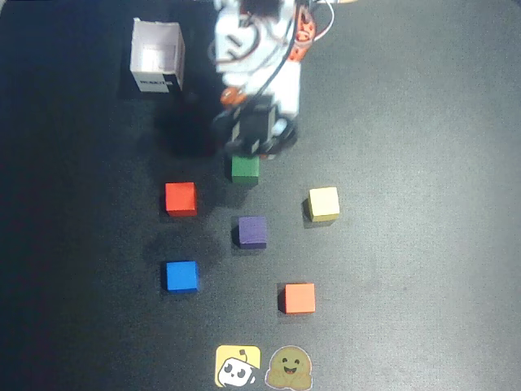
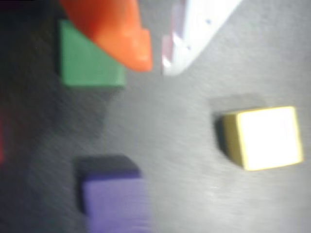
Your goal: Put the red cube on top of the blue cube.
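In the overhead view the red cube (image 1: 180, 199) sits on the black mat left of centre. The blue cube (image 1: 181, 275) lies below it in the picture, apart from it. My gripper (image 1: 249, 150) hangs over the top edge of a green cube (image 1: 245, 169), up and to the right of the red cube. In the wrist view the gripper (image 2: 155, 64) shows an orange finger (image 2: 127, 39) and a white finger (image 2: 194, 34). Their tips are almost together and nothing is between them. A red sliver (image 2: 1, 141) shows at the left edge. The blue cube is out of that view.
A purple cube (image 1: 252, 231), a yellow cube (image 1: 323, 204) and an orange cube (image 1: 299, 298) lie to the right of the red and blue cubes. A white box (image 1: 157, 55) stands at top left. Two stickers (image 1: 262, 366) sit at the bottom edge.
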You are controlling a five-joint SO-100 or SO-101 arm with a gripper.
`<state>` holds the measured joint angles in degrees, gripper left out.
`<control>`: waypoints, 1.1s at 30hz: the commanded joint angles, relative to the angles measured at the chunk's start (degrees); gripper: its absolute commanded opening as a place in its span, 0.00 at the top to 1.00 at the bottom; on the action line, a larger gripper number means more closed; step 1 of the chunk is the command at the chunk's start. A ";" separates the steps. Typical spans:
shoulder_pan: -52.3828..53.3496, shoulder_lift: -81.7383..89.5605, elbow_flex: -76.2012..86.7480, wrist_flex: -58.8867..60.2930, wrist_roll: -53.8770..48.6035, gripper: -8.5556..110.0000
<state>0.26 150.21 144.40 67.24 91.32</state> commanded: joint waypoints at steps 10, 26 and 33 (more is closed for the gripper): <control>16.44 -22.41 -18.81 2.11 -5.71 0.92; 20.83 -33.84 -22.59 -2.90 -0.70 0.81; 20.21 -38.14 -22.76 -4.83 1.85 0.75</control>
<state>20.57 111.97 125.95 63.11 91.67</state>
